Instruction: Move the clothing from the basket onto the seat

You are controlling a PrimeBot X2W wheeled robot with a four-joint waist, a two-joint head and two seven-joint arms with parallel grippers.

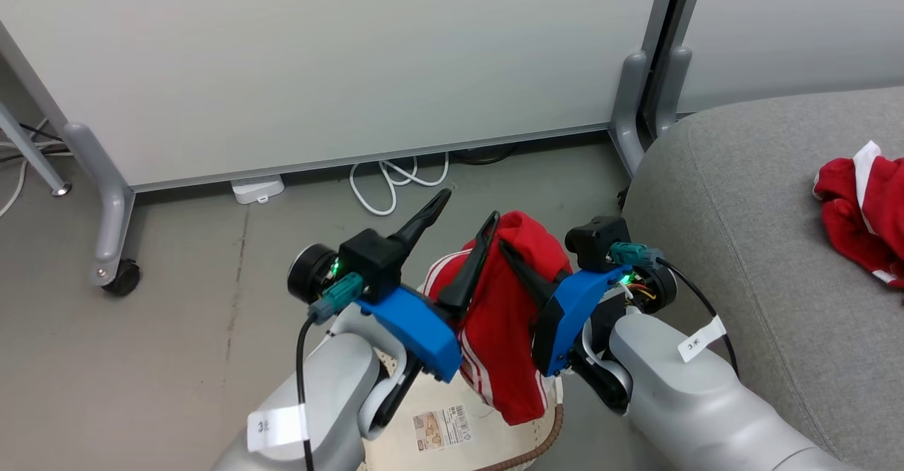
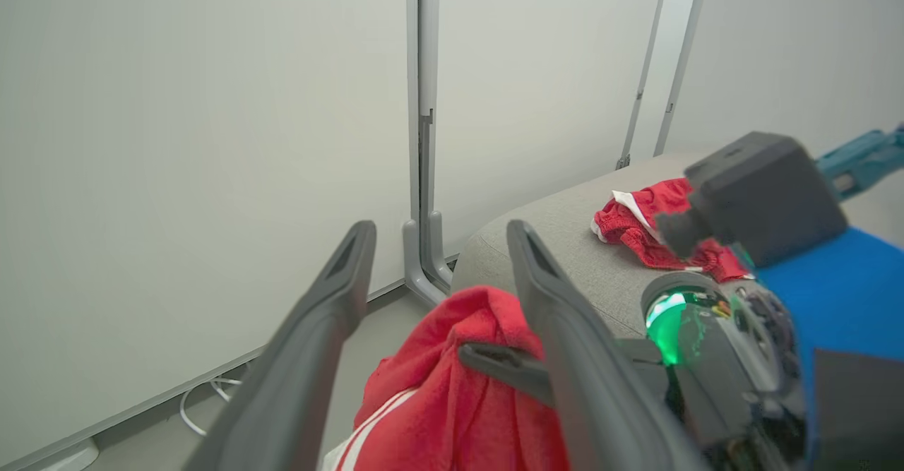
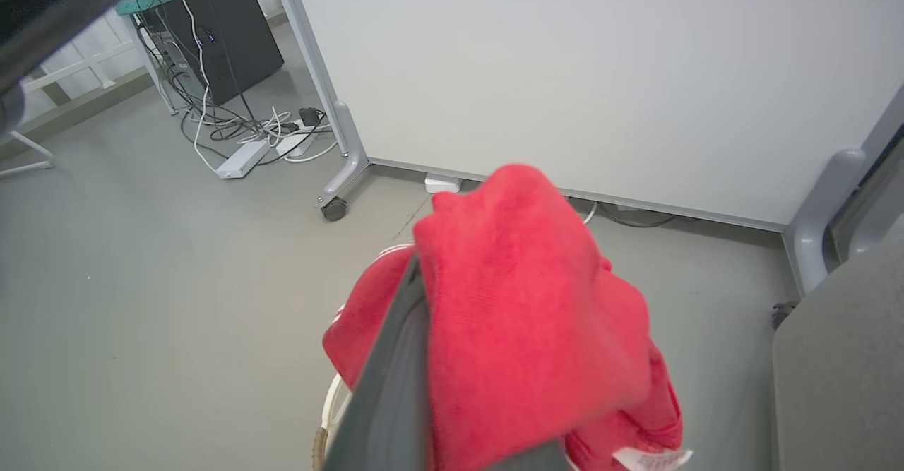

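**A:** Risks from here, left to right?

**B:** The left gripper [image 1: 466, 210] stands wide and clamps nothing, but its inner finger lies against the red garment [image 1: 505, 330]. My judgement is that if the arms part carelessly, that finger could snag a fold and drag the cloth out of the other grip. The right gripper [image 1: 512, 252] is closed on the garment near its top, and only a small bunch is pinched. Most of the cloth hangs free, so a quick swing could shake it loose onto the floor [image 1: 176, 351]. The low hem hangs over the basket [image 1: 555, 420]. I cannot tell whether it touches the rim, but it could catch there if carried sideways without lift. The seat [image 1: 741, 210] has a rounded near edge, so a release too early would likely let the cloth slide off.

**A:** Where is the garment relative to each pincer?

**B:** It is partly between the left gripper's open fingers, close to the inner one and low down. It is draped over and pinched by the right gripper's fingers, above the basket and just beside the seat. A second red garment [image 1: 858, 210] lies on the seat, well apart from both grippers.
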